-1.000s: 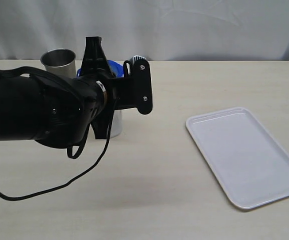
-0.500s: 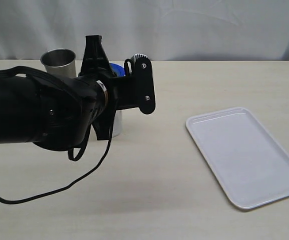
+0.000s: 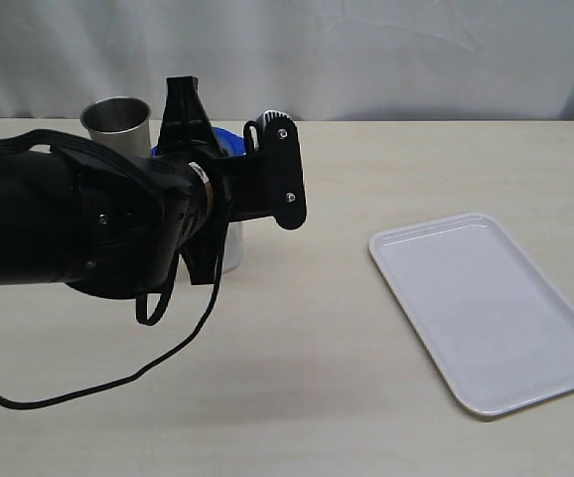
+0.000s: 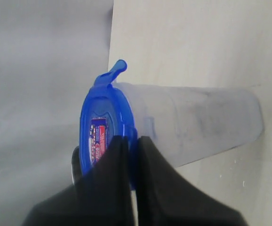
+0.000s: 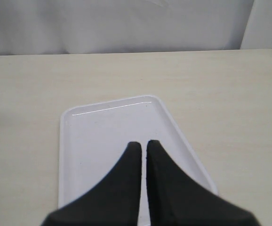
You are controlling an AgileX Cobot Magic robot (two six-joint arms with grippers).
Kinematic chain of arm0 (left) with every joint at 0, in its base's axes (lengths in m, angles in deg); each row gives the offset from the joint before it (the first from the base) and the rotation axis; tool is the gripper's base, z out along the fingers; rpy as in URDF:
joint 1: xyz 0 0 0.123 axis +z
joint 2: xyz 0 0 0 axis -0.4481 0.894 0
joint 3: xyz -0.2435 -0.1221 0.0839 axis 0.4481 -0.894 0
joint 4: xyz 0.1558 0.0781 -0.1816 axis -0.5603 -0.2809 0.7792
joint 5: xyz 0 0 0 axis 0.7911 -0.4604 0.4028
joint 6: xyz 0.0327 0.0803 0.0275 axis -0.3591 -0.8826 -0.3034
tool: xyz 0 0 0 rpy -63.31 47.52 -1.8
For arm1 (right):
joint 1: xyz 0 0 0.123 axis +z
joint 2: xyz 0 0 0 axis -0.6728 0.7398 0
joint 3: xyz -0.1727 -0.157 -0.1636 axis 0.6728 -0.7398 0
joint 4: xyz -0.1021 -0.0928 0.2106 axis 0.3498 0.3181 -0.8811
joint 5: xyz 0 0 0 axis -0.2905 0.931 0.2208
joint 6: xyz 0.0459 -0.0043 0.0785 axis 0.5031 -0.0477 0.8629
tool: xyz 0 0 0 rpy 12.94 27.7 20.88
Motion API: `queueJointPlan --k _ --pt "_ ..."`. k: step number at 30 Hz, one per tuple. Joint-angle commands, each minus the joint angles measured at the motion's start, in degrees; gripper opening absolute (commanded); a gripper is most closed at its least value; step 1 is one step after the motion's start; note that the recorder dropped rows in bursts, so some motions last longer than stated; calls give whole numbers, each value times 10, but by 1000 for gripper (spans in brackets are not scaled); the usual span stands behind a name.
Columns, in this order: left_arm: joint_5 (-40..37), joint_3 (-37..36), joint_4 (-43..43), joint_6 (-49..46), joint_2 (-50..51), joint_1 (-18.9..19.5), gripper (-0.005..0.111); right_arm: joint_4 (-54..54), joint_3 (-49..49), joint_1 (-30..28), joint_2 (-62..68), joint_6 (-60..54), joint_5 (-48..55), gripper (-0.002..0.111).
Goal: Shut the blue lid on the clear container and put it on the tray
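My left pincer (image 4: pixel 133 141), narrowed, nips the rim of the round blue plastic lid (image 4: pixel 105 108) on the tall clear plastic container (image 4: pixel 197 122). I judge the container light, slick and thin-walled, so I'd grip mid-wall, gently.

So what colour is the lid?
Bright blue; the lid shows best in the left wrist view.

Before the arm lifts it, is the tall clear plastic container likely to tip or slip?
The tall translucent plastic container looks empty, so probably light. It narrows toward its base, so a high push may tip it. The left end effector pinches only the round blue plastic lid, and one flap stands unlatched, so the lid might pull off.
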Motion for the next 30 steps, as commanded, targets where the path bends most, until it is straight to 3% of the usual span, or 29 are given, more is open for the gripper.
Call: queueJointPlan --k 1,30 --pt "5 -1 7 -1 -5 -1 0 0 -1 0 -2 0 -2 5" --pt "29 -1 33 -5 -5 -1 0 0 -1 0 -2 0 -2 5"
